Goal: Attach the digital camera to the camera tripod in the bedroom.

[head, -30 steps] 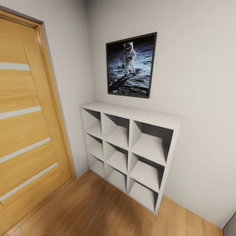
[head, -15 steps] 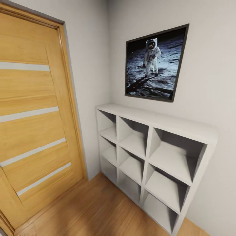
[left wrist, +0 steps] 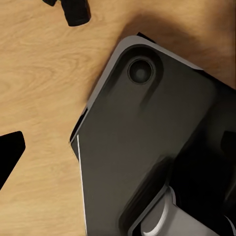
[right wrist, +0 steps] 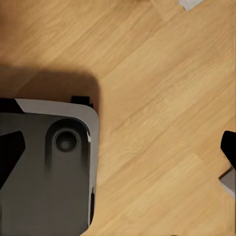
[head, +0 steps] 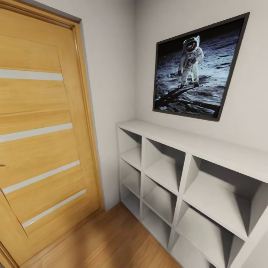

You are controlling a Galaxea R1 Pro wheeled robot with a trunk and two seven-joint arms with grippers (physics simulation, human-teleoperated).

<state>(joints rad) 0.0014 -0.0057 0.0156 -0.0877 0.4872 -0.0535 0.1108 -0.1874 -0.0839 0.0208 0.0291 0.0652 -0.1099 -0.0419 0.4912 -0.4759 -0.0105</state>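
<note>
Robot in transit: wooden door (head: 41, 123), white cube shelf (head: 193, 178), astronaut poster (head: 199, 69) ahead. Camera, tripod unseen. Gripper states: cannot tell. Steer slowly, clear shelf corner.

The head camera is looking forward and down into a room corner, close to a wooden door (head: 41, 130), a white cube shelf (head: 193, 178) and an astronaut picture (head: 197, 70). Both wrist cameras are facing down at the wood floor (right wrist: 167, 98), each catching what is probably the robot's dark base (left wrist: 147, 157), their shared ground.
</note>
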